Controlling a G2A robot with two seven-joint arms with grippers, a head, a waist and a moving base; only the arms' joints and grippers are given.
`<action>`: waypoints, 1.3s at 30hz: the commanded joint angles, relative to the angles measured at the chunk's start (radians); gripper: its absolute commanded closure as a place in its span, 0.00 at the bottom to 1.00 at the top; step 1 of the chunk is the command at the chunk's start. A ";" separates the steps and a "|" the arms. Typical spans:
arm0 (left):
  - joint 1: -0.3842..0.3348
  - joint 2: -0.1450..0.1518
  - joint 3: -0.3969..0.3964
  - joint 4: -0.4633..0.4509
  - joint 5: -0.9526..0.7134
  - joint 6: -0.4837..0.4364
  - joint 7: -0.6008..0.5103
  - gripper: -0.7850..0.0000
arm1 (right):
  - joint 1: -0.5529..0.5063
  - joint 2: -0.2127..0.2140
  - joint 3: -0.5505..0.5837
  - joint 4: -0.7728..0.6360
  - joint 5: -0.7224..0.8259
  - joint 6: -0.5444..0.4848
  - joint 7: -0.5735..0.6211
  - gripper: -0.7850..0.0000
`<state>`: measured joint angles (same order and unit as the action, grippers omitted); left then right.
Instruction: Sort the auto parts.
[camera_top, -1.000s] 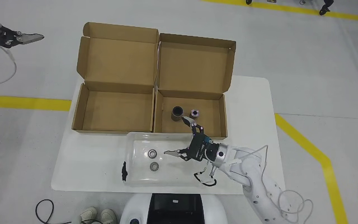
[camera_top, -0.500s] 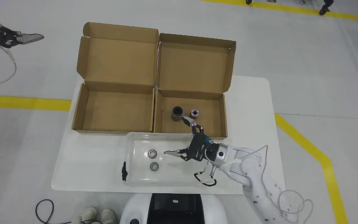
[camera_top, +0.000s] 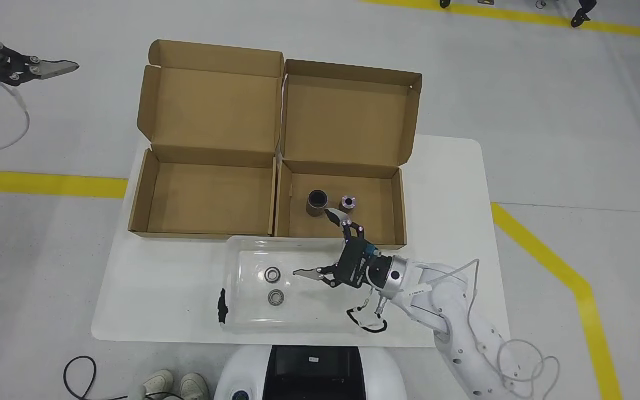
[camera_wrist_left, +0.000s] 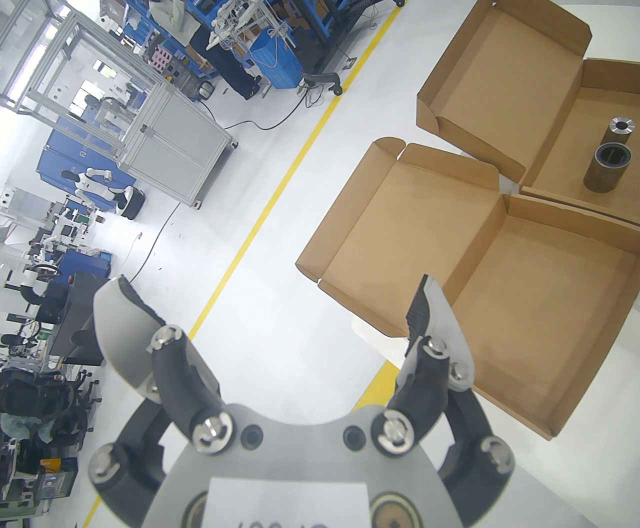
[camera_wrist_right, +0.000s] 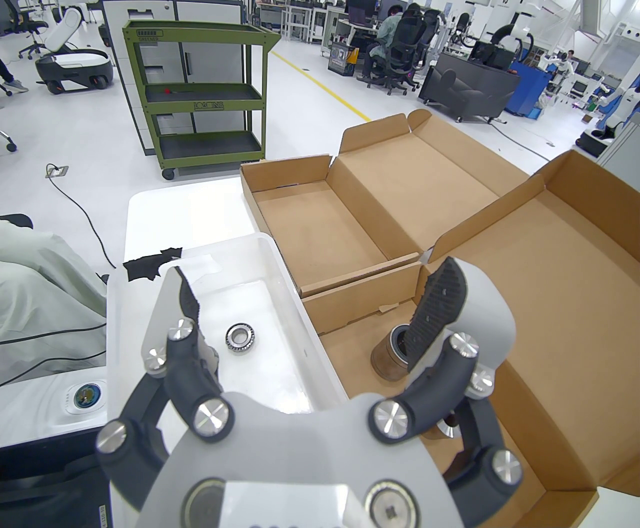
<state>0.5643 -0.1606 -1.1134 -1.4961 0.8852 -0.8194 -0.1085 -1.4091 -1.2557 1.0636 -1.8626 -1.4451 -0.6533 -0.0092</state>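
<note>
Two silver bearings (camera_top: 271, 274) (camera_top: 277, 296) lie in a clear plastic bin (camera_top: 240, 255) at the table's front. In the right cardboard box (camera_top: 395, 215) stand a dark cylinder (camera_top: 318, 203) and a small purple-topped part (camera_top: 347, 205). My right gripper (camera_top: 318, 244) hangs open over the border between bin and box. In the right wrist view my right gripper (camera_wrist_right: 310, 290) has one bearing (camera_wrist_right: 241, 337) below it, and one finger partly hides the cylinder (camera_wrist_right: 387, 360). My left gripper (camera_top: 45, 68) is far off the table's left, and in its own wrist view my left gripper (camera_wrist_left: 275, 305) is open and holds nothing.
The left cardboard box (camera_top: 205, 195) is open with a bare floor, also the near box (camera_wrist_left: 540, 300) in the left wrist view. Both lids lie open at the back. Black tape (camera_top: 222, 305) sticks to the bin's left end. White table shows at the right of the boxes.
</note>
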 joint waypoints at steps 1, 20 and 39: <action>0.000 0.000 0.000 0.000 0.000 0.000 0.000 0.00 | 0.000 0.000 0.000 0.000 0.000 0.000 0.000 0.00; 0.000 0.000 0.000 0.000 0.000 0.000 0.000 0.00 | 0.000 0.000 -0.002 0.002 -0.003 0.004 0.007 0.00; 0.000 0.000 0.000 0.000 0.000 0.000 0.000 0.00 | 0.367 -0.114 -0.394 0.265 0.167 0.047 0.407 0.00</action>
<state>0.5643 -0.1606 -1.1134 -1.4961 0.8852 -0.8194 -0.1085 -1.0552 -1.3619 0.6904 -1.6164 -1.2851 -0.6173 0.3944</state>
